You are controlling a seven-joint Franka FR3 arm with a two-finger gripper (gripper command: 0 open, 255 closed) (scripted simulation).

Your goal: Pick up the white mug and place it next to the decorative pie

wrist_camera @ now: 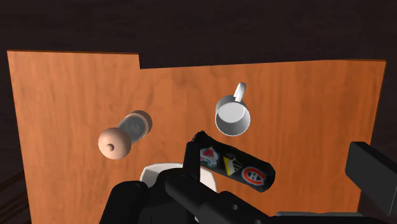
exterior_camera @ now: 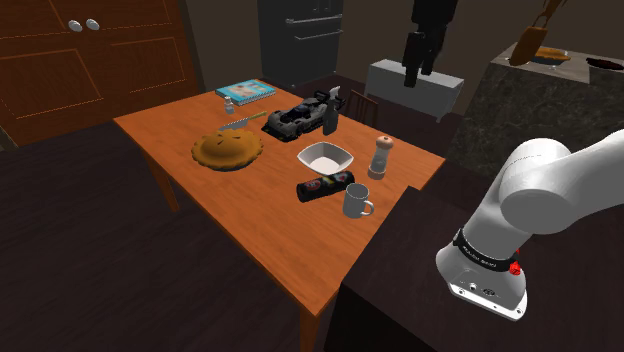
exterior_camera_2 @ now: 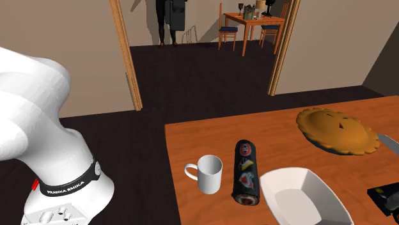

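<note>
"FRANKA EMIKA" on the arm's black band (exterior_camera_2: 69, 186)

You have bare tabletop (exterior_camera: 240, 215) toward the shoulder view's lower left, running from the mug (exterior_camera: 357, 201) across to the pie (exterior_camera: 228, 150). A black can (exterior_camera: 325, 186) lies just beside the mug on the pie's side, with the bowl (exterior_camera: 324, 157) and pepper grinder (exterior_camera: 380, 156) close behind.

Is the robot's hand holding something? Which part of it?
Nothing is held. The hand is open above the table, and the white mug stands there untouched.
</note>
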